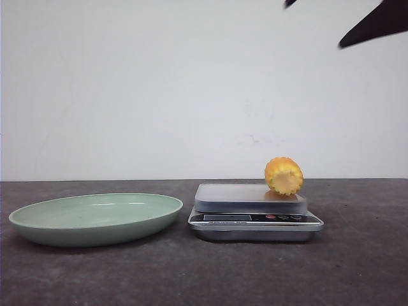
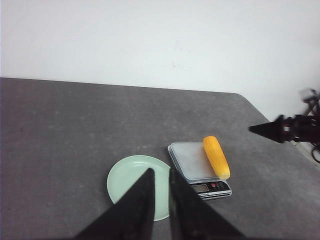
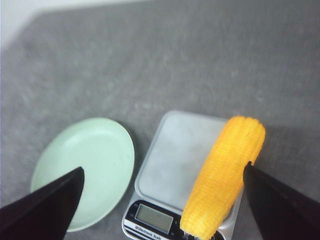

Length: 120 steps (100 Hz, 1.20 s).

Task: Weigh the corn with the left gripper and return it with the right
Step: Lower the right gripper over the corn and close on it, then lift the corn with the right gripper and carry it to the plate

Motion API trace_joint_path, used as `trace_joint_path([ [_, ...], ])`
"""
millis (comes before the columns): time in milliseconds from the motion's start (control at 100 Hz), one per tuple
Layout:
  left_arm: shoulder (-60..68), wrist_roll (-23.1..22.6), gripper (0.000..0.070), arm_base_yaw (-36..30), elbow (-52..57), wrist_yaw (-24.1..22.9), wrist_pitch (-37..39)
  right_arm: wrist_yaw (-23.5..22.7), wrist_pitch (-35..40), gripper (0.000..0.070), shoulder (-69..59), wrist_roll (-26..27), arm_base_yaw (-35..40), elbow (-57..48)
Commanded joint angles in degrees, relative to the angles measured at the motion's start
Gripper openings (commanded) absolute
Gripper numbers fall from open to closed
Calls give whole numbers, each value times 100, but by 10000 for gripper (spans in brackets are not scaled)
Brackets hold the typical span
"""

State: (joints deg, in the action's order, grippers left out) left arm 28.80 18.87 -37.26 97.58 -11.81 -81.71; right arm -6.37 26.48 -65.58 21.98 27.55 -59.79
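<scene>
The corn (image 1: 284, 175) is a yellow-orange cob lying along the right edge of the scale's platform (image 1: 248, 197), with its flat cut end facing the front. It also shows in the left wrist view (image 2: 216, 157) and the right wrist view (image 3: 225, 175). My right gripper (image 3: 163, 169) is wide open and empty, high above the scale, with the corn near one finger (image 3: 280, 205). Its dark fingers (image 1: 376, 24) show at the top right of the front view. My left gripper (image 2: 161, 172) is high above the plate, its fingers together but for a narrow slit, holding nothing.
A pale green plate (image 1: 95, 217) sits left of the silver scale (image 1: 255, 223), almost touching it, and is empty. It also shows in the left wrist view (image 2: 127, 182) and the right wrist view (image 3: 85, 155). The dark table ends at a white wall.
</scene>
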Motion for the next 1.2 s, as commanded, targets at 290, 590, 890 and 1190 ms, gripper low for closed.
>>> trace_joint_path([
  [290, 24, 15, 10, -35, 101, 146, -321, 195, 1521, 622, -2192, 321, -33, -2157],
  [590, 24, -109, 10, -37, 101, 155, -321, 393, 1906, 621, -3331, 426, -63, -2170],
  [890, 24, -345, 10, -37, 98, 151, -319, 400, 1853, 372, -3976, 511, -39, -2170],
  [1190, 24, -341, 10, -37, 96, 146, -319, 284, 1412, 0, -3980, 345, 175, -2170],
])
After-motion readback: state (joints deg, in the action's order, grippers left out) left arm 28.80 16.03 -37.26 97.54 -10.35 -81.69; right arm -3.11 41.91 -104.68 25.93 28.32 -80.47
